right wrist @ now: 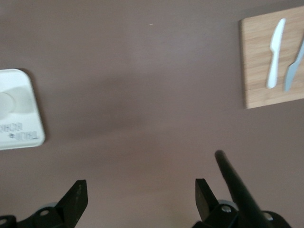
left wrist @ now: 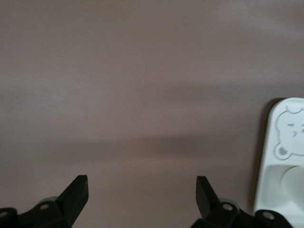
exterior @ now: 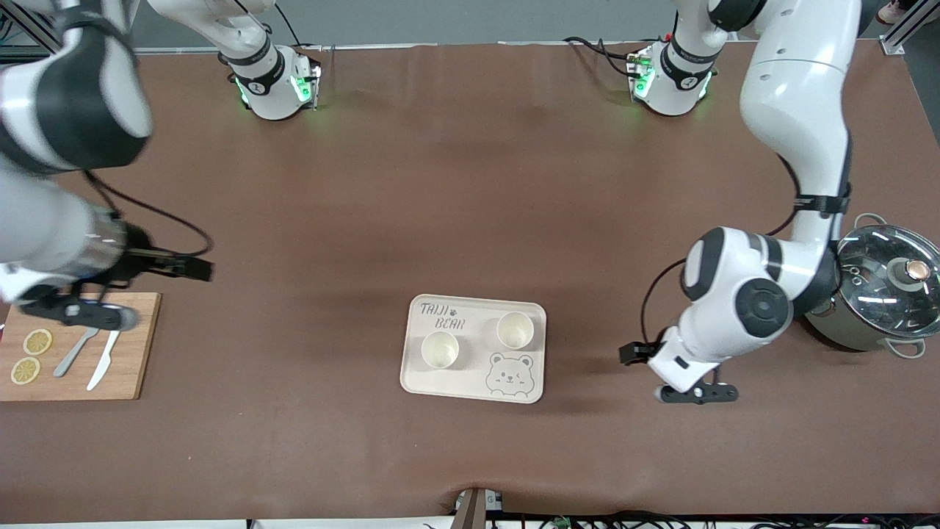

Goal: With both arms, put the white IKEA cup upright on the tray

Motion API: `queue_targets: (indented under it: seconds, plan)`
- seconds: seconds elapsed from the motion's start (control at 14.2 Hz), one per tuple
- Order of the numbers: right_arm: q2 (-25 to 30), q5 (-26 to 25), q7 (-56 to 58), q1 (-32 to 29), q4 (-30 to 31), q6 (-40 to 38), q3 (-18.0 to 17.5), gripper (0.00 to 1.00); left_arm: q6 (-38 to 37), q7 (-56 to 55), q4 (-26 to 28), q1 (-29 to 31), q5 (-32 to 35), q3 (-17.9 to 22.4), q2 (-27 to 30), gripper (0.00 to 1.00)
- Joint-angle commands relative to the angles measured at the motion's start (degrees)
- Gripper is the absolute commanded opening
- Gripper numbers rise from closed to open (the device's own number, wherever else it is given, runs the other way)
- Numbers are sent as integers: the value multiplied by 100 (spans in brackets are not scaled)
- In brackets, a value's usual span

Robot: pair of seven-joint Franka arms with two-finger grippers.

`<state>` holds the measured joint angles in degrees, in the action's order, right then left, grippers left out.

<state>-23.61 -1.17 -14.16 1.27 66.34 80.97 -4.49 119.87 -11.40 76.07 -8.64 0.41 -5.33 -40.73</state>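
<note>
Two white cups (exterior: 440, 349) (exterior: 515, 330) are standing upright on my tray (exterior: 426, 378), lower centre of the front frame.

My left gripper (left wrist: 142, 190) is hanging over bare brown table (exterior: 470, 206) beside the tray, fingers spread wide and holding nothing; in the front view its black fingers are showing at the left of its wrist. My right gripper (right wrist: 141, 194) is spreading just as wide, empty, over the table near the bamboo board (exterior: 139, 345), with its arm cut off at the frame's left edge. Only my right wrist view is showing the board's white knife (right wrist: 275, 52) unobstructed; the tray is being clipped at the edge in both wrist views. A lidded steel pot (exterior: 885, 294) is sitting at the right edge, its left edge hidden by my left arm.
</note>
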Motion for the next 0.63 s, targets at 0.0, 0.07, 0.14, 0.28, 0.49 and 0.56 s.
queue_targets:
  seconds: [0.0,0.07,0.14,0.28,0.49,0.56]
  plan:
    - [322,3,982,-644,625,112,-122,100,-192,358,136,100,3,-21,259,100]
    - [322,12,1203,-776,687,190,-122,100,-192,315,145,91,3,-21,302,100]
    - [322,12,1292,-839,766,261,-122,100,-201,297,145,91,3,-21,355,100]
    - [410,12,1372,-944,1055,506,-122,100,-306,332,145,134,3,-12,583,100]
    - [1093,12,2073,-1234,2326,1523,-122,100,-831,358,145,319,3,-21,1188,100]
    - [1305,47,2232,-1339,2749,1901,-131,100,-1112,367,145,354,3,-21,1417,100]
